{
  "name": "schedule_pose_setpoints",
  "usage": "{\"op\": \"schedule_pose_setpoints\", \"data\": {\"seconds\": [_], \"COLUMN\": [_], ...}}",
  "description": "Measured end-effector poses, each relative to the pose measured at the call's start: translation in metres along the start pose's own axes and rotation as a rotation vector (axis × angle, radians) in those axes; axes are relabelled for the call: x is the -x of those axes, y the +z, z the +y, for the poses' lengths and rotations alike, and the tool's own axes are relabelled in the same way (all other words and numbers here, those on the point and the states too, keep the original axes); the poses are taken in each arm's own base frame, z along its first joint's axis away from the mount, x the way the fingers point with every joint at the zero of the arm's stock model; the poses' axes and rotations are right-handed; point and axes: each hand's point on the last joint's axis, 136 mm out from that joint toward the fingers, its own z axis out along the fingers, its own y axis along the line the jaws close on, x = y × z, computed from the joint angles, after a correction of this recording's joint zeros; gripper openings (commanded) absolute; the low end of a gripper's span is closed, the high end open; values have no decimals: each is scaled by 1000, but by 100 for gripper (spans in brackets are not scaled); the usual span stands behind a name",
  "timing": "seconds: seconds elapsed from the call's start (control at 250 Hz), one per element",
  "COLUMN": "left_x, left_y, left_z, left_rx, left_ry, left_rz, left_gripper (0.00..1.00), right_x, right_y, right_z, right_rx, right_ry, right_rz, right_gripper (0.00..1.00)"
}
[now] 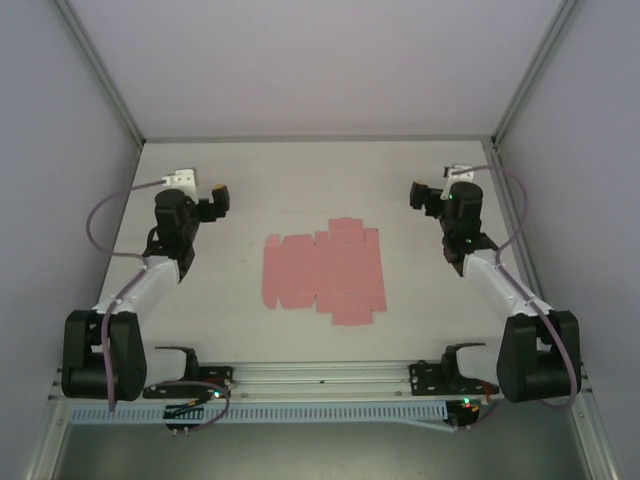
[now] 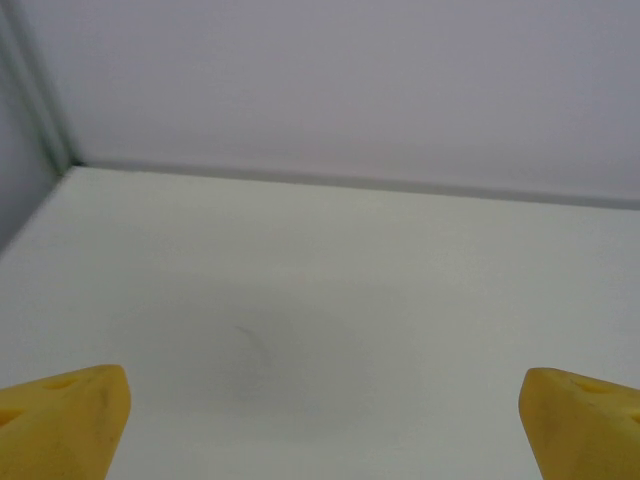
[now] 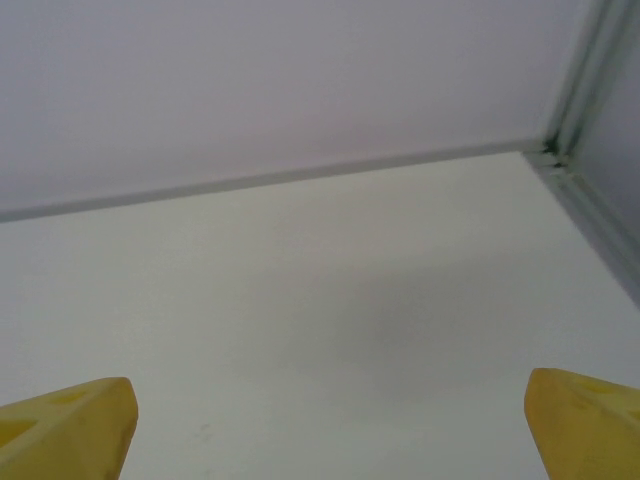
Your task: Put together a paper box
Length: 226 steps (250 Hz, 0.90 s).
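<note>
paper box (image 1: 323, 272): thin pink paperboard, matt, creased. table (image 1: 250, 180): white, matt, smooth, one faint scuff seen from the left wrist. left fingertips (image 2: 60, 420), right fingertips (image 3: 65, 430): yellow plastic, dull satin. frame posts (image 1: 100, 70): bare grey metal. far wall (image 1: 300, 60): plain, matt.

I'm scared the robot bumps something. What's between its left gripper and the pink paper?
Nothing: the top external view shows bare table between the left gripper and the flat paper box.

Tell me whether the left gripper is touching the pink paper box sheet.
Apart. The top view shows bare table between the left gripper and the paper box.
</note>
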Motion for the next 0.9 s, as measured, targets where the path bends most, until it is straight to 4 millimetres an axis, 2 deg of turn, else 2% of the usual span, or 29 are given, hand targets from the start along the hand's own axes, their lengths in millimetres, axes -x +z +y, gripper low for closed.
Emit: {"op": "schedule_pose_setpoints", "data": {"seconds": [0.056, 0.116, 0.208, 0.268, 0.307, 0.363, 0.471, 0.523, 0.599, 0.703, 0.795, 0.902], "left_x": [-6, -19, -49, -71, -85, -105, -138, -148, -157, -163, -169, -183], "left_y": [-2, -5, -10, -12, -12, -12, -15, -17, -21, -22, -20, -19], "left_z": [-21, -42, -65, -72, -73, -76, -84, -90, -99, -107, -111, -114], "left_rx": [-65, -129, -205, -223, -225, -232, -253, -278, -317, -351, -364, -371], "left_ry": [-30, -61, -117, -158, -187, -220, -263, -279, -298, -314, -322, -331], "left_rz": [50, 113, 240, 329, 386, 466, 604, 654, 704, 742, 772, 821], "left_gripper": [100, 99, 99, 100, 100, 100, 100, 99, 100, 100, 99, 93], "right_x": [-3, -17, -60, -91, -110, -137, -173, -187, -205, -219, -220, -221], "right_y": [0, 3, 9, 10, 10, 9, 7, 8, 9, 11, 12, 14], "right_z": [22, 50, 85, 99, 105, 111, 118, 120, 117, 111, 107, 104], "right_rx": [42, 98, 167, 192, 198, 202, 204, 200, 180, 146, 121, 105], "right_ry": [10, 7, -5, -13, -16, -26, -31, -31, -24, -25, -14, -13], "right_rz": [65, 157, 341, 457, 522, 610, 728, 770, 823, 860, 854, 842], "right_gripper": [91, 88, 76, 74, 67, 63, 57, 51, 50, 47, 46, 46]}}
